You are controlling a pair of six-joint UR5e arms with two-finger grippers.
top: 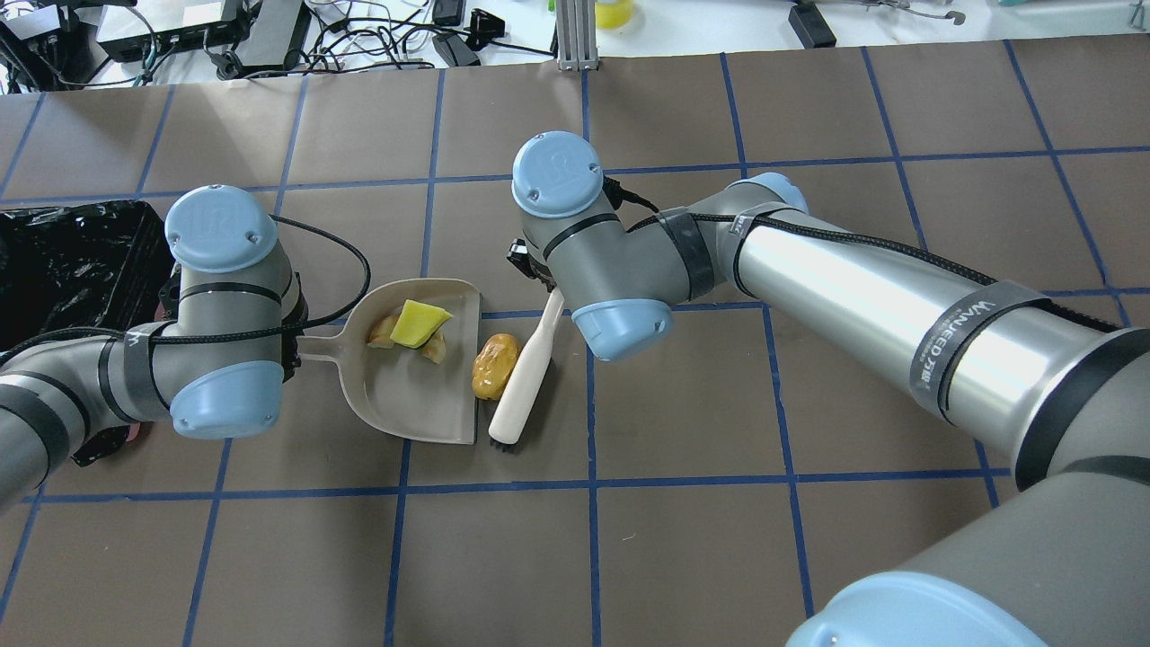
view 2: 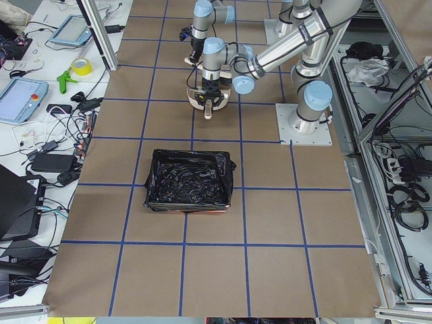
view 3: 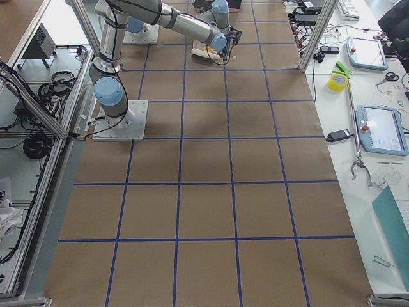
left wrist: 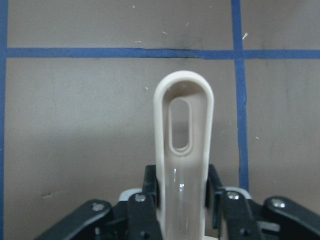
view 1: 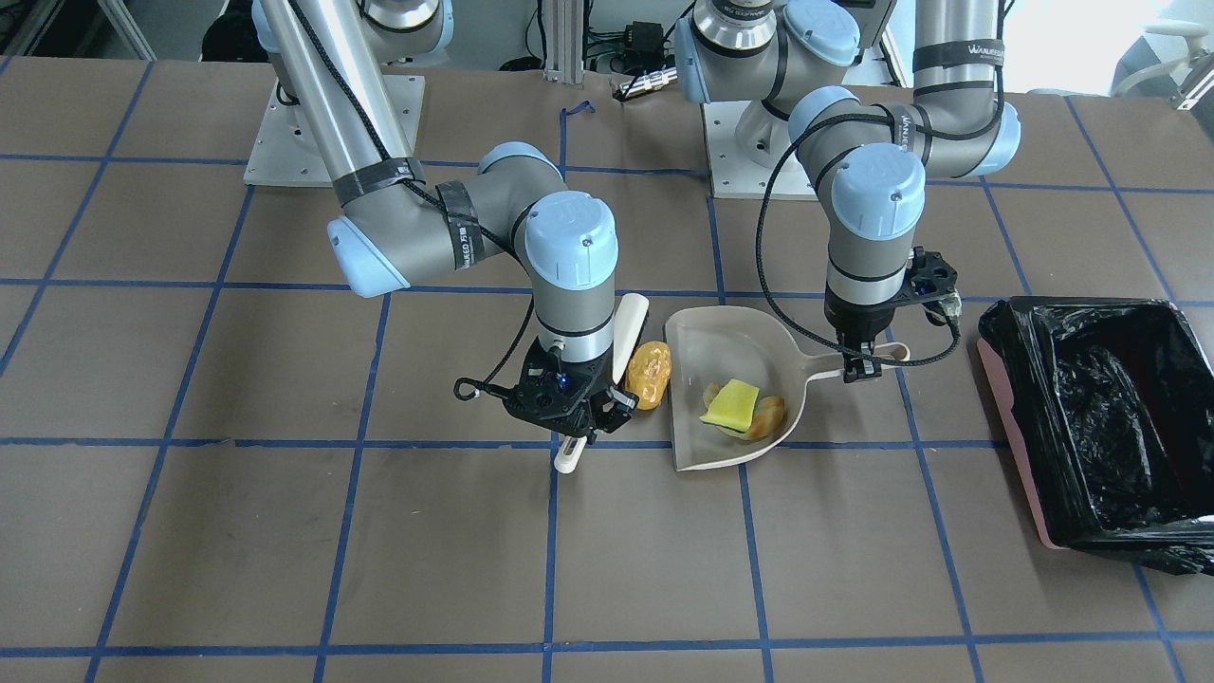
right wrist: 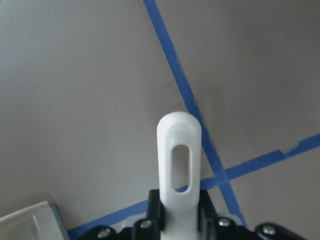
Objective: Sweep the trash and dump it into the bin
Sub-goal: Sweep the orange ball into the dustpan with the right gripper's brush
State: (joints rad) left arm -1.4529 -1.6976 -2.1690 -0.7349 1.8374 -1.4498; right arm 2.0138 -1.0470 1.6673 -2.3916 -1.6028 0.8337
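The beige dustpan [view 1: 702, 334] lies on the table, also in the overhead view [top: 404, 395]. In it are a yellow-green sponge block [view 1: 730, 402] [top: 420, 323] and an orange-cream peel [view 1: 768, 417] [top: 384, 331]. An amber lumpy wad [view 1: 650, 375] [top: 494, 366] lies on the table at the pan's open edge, beside the white brush [view 1: 629, 332] [top: 528, 370]. My left gripper [view 1: 861, 365] [left wrist: 182, 195] is shut on the dustpan handle [left wrist: 184, 125]. My right gripper [view 1: 588, 417] [right wrist: 179, 222] is shut on the brush handle [right wrist: 179, 160]. The bin [view 1: 1013, 446] [top: 63, 261] stands beyond the pan handle.
The brown table carries a grid of blue tape lines [view 1: 550, 531]. The two arm bases [view 1: 759, 142] sit at the robot's edge. Cables and devices [top: 269, 36] lie past the far edge. The bin also shows in the exterior left view [view 2: 189, 179].
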